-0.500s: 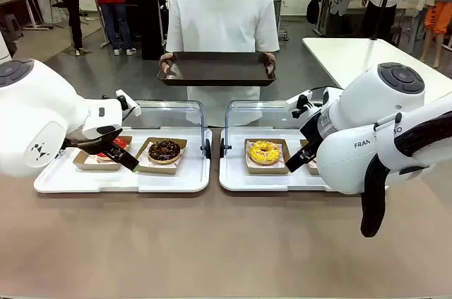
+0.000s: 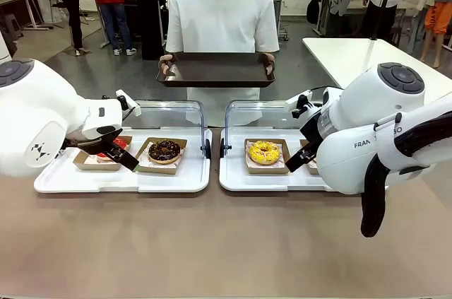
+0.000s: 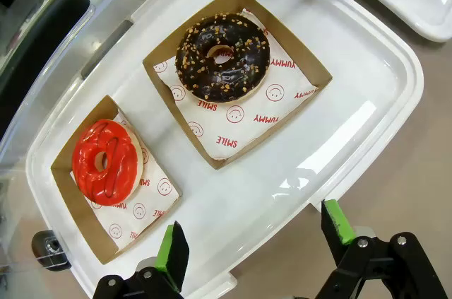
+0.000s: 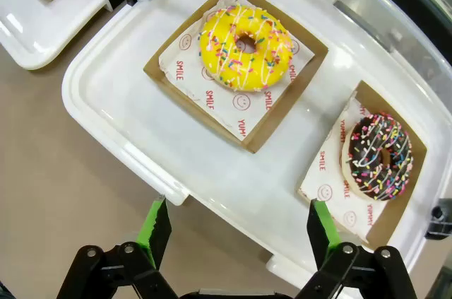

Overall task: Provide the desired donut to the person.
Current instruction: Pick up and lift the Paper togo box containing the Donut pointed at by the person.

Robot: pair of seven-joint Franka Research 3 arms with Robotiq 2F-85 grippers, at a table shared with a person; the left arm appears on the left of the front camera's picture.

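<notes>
Dark tray (image 2: 215,71) is being held out by the person (image 2: 222,16) to receive a donut, so short of that tray we are hovering the left gripper (image 3: 253,227) and right gripper (image 4: 238,214), both wide open and empty, over the four boxed donuts (image 2: 164,149), since no choice is apparent.

Yellow donut (image 4: 245,48) and chocolate donut (image 4: 377,156) (each boxed) sit on a white tray (image 4: 113,104).

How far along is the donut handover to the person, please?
Done: nothing yet; the person holds out a dark tray. In hand: the left tool and right tool hover open over boxed donuts. Left: picking the wanted one and delivering it.
</notes>
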